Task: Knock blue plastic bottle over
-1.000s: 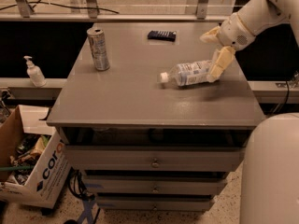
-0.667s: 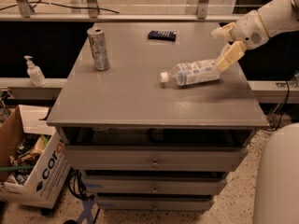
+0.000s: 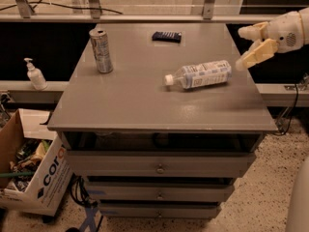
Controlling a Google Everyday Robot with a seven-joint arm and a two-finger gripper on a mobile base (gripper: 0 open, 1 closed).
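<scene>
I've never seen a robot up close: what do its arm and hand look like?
The gripper, off the right edge of the grey cabinet, has two blunt cream-coloured fingers. The arm behind it is a smooth, rounded white shell with a small dotted patch. No cables or lettering show.

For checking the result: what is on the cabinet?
The blue plastic bottle on its side, an upright can, a dark flat object. The pincer hovers beyond the bottle's base. Drawer insides are hidden.
</scene>
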